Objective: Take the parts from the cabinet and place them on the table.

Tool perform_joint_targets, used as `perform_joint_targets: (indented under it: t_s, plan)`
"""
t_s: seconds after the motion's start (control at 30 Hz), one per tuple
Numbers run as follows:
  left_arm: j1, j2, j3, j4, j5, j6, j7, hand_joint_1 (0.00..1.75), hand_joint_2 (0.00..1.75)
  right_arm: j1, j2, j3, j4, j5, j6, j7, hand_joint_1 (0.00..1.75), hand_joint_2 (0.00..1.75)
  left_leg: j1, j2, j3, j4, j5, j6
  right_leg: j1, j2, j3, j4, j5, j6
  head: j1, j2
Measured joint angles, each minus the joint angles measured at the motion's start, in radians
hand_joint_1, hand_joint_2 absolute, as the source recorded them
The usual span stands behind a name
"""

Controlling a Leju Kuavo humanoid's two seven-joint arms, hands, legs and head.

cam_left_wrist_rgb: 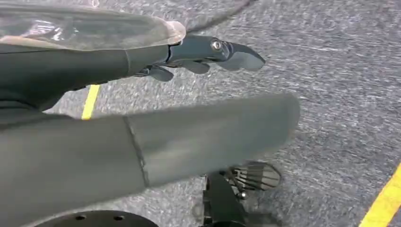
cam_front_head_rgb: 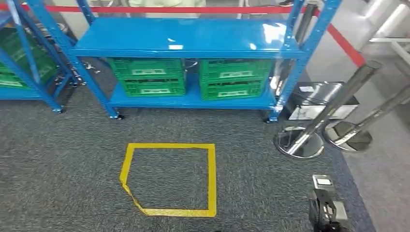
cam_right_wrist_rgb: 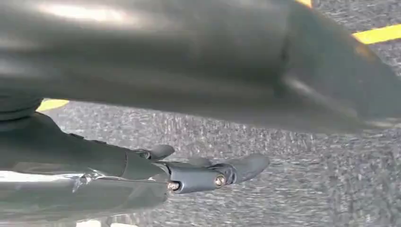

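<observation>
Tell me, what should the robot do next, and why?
Probably step forward onto the yellow square taped on the carpet, toward the blue rack. The green crates sit on the rack's lower shelf, well beyond reach, and the left hand and right hand hang over the carpet holding nothing, so closing the distance likely comes before any reaching.

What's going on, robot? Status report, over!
Left hand and right hand hang empty, fingers apart, over grey carpet. Green plastic crates sit untouched on blue metal shelf. Chrome stanchion posts stand right.
</observation>
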Motion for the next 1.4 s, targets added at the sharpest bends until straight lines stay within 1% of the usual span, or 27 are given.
perform_joint_targets:
  t_s: [0.07,0.1,0.17,0.2,0.23,0.3,0.37,0.43,0.5,0.53,0.57,0.67,0.7,0.73,0.8,0.83,0.87,0.93,0.97,1.03,1.07,1.13,1.2,1.23,1.3,1.33,1.4]
  plan:
    - [0.001,0.000,0.000,0.000,0.000,-0.001,-0.003,0.00,1.75,0.003,0.000,0.000,0.000,0.000,0.000,0.000,0.00,0.00,0.000,0.022,0.001,0.001,-0.002,-0.001,-0.008,-0.006,-0.019,0.048,0.000,0.006,0.004,0.000]
    - [0.000,-0.001,0.000,0.000,0.000,-0.001,-0.003,0.00,1.75,0.004,0.000,0.000,0.000,0.000,0.000,0.000,0.00,0.00,0.000,0.032,0.003,0.001,-0.004,-0.003,-0.010,-0.010,0.008,-0.002,0.033,0.008,0.006,0.000]
    - [0.000,-0.003,0.000,0.000,0.000,-0.001,-0.003,0.00,1.75,0.002,0.000,0.000,0.000,-0.005,0.000,-0.003,0.00,0.00,0.003,0.054,0.010,0.004,-0.011,-0.012,-0.011,-0.038,0.112,-0.193,0.121,0.008,0.012,0.000]
    - [-0.001,-0.003,0.000,0.000,-0.003,0.000,-0.002,0.00,1.75,0.001,0.000,0.000,0.000,-0.013,0.000,-0.004,0.00,0.00,-0.001,0.064,0.014,0.006,-0.015,-0.018,-0.008,-0.089,0.150,-0.268,0.134,0.006,0.019,0.000]
    - [-0.001,-0.003,0.000,0.000,-0.003,0.000,-0.002,0.00,1.75,-0.004,0.000,0.000,0.000,-0.015,0.000,-0.005,0.00,0.00,-0.008,0.071,0.014,0.013,-0.020,-0.026,0.001,-0.085,0.153,-0.281,0.130,-0.005,0.026,0.000]
    - [-0.004,-0.002,0.000,0.000,-0.003,0.002,-0.001,0.00,1.75,-0.001,0.000,0.000,0.000,-0.016,-0.002,-0.008,0.00,0.00,-0.009,0.091,0.017,0.008,-0.019,-0.030,0.000,-0.061,0.145,-0.278,0.131,-0.018,0.005,0.000]
    - [-0.008,-0.003,0.000,0.000,-0.004,0.002,0.001,0.00,1.75,0.003,0.000,0.000,0.000,-0.016,-0.002,-0.008,0.00,0.00,-0.005,0.102,0.019,0.009,-0.025,-0.044,-0.002,-0.037,0.148,-0.288,0.139,-0.034,0.004,0.000]
    - [-0.009,-0.003,0.000,0.000,-0.005,0.002,0.002,0.00,1.75,0.001,0.000,0.000,0.000,-0.016,-0.003,-0.009,0.00,0.00,0.001,0.015,-0.016,0.096,-0.088,-0.053,-0.006,-0.020,0.143,-0.289,0.144,-0.043,-0.009,0.000]
    - [-0.006,-0.003,0.000,0.000,-0.005,0.002,0.003,0.00,1.75,-0.001,0.000,0.000,0.000,-0.016,-0.003,-0.010,0.00,0.00,0.002,-0.012,-0.105,0.279,-0.172,-0.057,-0.005,0.000,0.138,-0.289,0.147,-0.048,-0.019,0.000]
    - [-0.003,-0.003,0.000,0.000,-0.004,0.002,0.005,0.00,1.75,0.000,0.000,0.000,0.000,-0.016,-0.003,-0.010,0.00,0.00,0.001,-0.015,-0.143,0.351,-0.190,-0.057,-0.004,0.015,0.136,-0.289,0.147,-0.048,-0.021,0.000]
    - [-0.001,-0.003,0.000,0.000,-0.003,0.002,0.006,0.00,1.75,0.002,0.000,0.000,0.000,-0.016,-0.003,-0.009,0.00,0.00,0.001,-0.015,-0.153,0.363,-0.179,-0.056,-0.004,0.028,0.137,-0.288,0.148,-0.048,-0.023,0.000]
    - [-0.003,-0.003,0.000,0.000,-0.003,0.002,0.008,0.00,1.75,0.001,0.000,0.000,0.000,-0.016,-0.003,-0.010,0.00,0.00,0.002,-0.030,-0.066,0.154,-0.045,-0.046,-0.004,0.067,0.142,-0.288,0.149,-0.047,-0.025,0.000]
    - [-0.004,-0.002,0.000,0.000,-0.003,0.002,0.008,0.00,1.75,0.001,0.000,0.000,0.000,-0.016,-0.003,-0.010,0.00,0.00,0.002,-0.076,-0.025,0.063,-0.004,-0.039,-0.005,0.079,0.143,-0.288,0.149,-0.045,-0.027,0.000]
    - [-0.003,0.001,0.000,0.000,-0.002,0.001,0.003,0.00,1.75,-0.001,0.000,0.000,0.000,-0.016,-0.003,-0.011,0.00,0.00,0.003,-0.115,-0.009,0.015,-0.008,-0.033,0.002,0.090,0.137,-0.282,0.147,-0.038,-0.029,0.000]
    - [-0.006,0.000,0.000,0.000,-0.002,-0.001,-0.011,0.00,1.75,-0.001,0.000,0.000,0.000,-0.016,-0.003,-0.012,0.00,0.00,-0.002,-0.093,-0.012,0.017,-0.008,-0.032,-0.004,0.109,0.131,-0.285,0.151,-0.027,-0.026,0.000]
    - [-0.007,0.000,0.000,0.000,0.000,-0.001,-0.014,0.00,0.00,0.001,0.000,0.000,0.000,-0.018,-0.002,-0.015,0.00,0.00,-0.003,-0.084,-0.012,0.018,-0.008,-0.027,-0.008,0.119,0.130,-0.288,0.155,-0.019,-0.026,0.000]
    - [-0.009,-0.001,0.000,0.000,0.000,-0.002,-0.018,0.00,0.00,0.003,0.000,0.000,0.000,-0.018,-0.001,-0.021,0.00,0.00,0.002,-0.074,-0.009,0.009,-0.002,-0.018,-0.004,0.127,0.125,-0.289,0.156,-0.011,-0.026,0.000]
    - [-0.010,-0.005,0.000,0.000,0.001,-0.002,-0.026,0.00,0.00,0.004,-0.001,0.000,0.000,-0.019,0.003,-0.028,0.00,0.00,0.004,-0.055,-0.005,0.001,0.004,-0.009,-0.002,0.044,0.097,-0.215,0.103,-0.009,-0.016,0.000]
    - [-0.008,-0.004,0.000,0.000,0.001,-0.002,-0.026,0.00,1.75,0.000,-0.001,0.000,0.000,-0.018,0.011,-0.024,0.00,0.00,0.003,-0.045,-0.006,0.001,0.003,-0.007,-0.002,0.018,0.061,-0.136,0.058,-0.005,-0.006,0.000]
    - [-0.003,-0.003,0.000,0.000,0.001,-0.002,-0.026,0.00,1.75,-0.004,-0.001,0.002,0.000,-0.016,0.027,0.000,0.00,0.00,0.001,-0.026,-0.006,0.001,0.002,-0.005,-0.005,-0.002,-0.010,0.029,-0.013,0.001,-0.003,0.000]
    - [-0.002,-0.003,0.000,0.000,0.002,-0.002,-0.024,0.00,1.75,-0.003,0.000,0.003,0.000,-0.014,0.032,0.013,0.00,0.00,0.001,-0.021,-0.006,0.001,0.002,-0.005,-0.008,-0.005,-0.022,0.061,-0.016,0.004,-0.001,0.000]
    - [-0.003,-0.003,0.000,0.000,0.003,-0.003,-0.018,0.00,1.75,-0.004,-0.001,0.005,0.000,-0.010,0.033,0.037,0.00,0.00,0.003,-0.013,-0.003,0.002,0.000,-0.008,-0.012,-0.008,0.034,-0.035,0.046,0.005,0.003,0.000]
    - [-0.003,-0.005,0.000,0.000,0.003,-0.003,-0.015,0.00,1.75,-0.008,-0.001,0.007,0.000,-0.010,0.033,0.047,0.00,0.00,0.005,-0.009,0.003,0.005,-0.005,-0.017,-0.013,-0.014,0.138,-0.222,0.124,0.004,0.010,0.000]
    - [-0.004,-0.003,0.000,0.000,0.003,-0.003,-0.011,0.00,1.75,-0.013,0.000,0.010,0.000,-0.010,0.033,0.050,0.00,0.00,-0.001,-0.007,0.001,0.009,-0.009,-0.024,-0.011,-0.021,0.163,-0.279,0.119,0.004,0.016,0.000]
    - [-0.006,-0.003,0.000,0.000,0.001,-0.002,0.003,0.00,1.75,-0.016,0.000,0.014,0.000,-0.010,0.033,0.055,0.00,0.00,-0.003,-0.007,-0.004,0.015,-0.011,-0.032,-0.013,-0.014,0.161,-0.285,0.123,-0.009,0.005,0.000]
    - [-0.005,0.000,0.000,0.000,0.000,-0.001,0.018,0.00,1.75,-0.015,0.001,0.016,0.000,-0.010,0.033,0.060,0.00,0.00,-0.007,-0.006,-0.004,0.016,-0.011,-0.007,-0.012,-0.014,0.161,-0.286,0.124,-0.007,0.000,0.000]
    - [-0.006,0.000,0.000,0.000,0.000,-0.001,0.047,0.00,1.75,-0.015,0.001,0.020,0.000,-0.011,0.034,0.060,0.00,0.00,-0.006,-0.006,-0.004,0.013,-0.007,-0.003,-0.009,-0.014,0.160,-0.286,0.124,-0.009,-0.010,0.000]
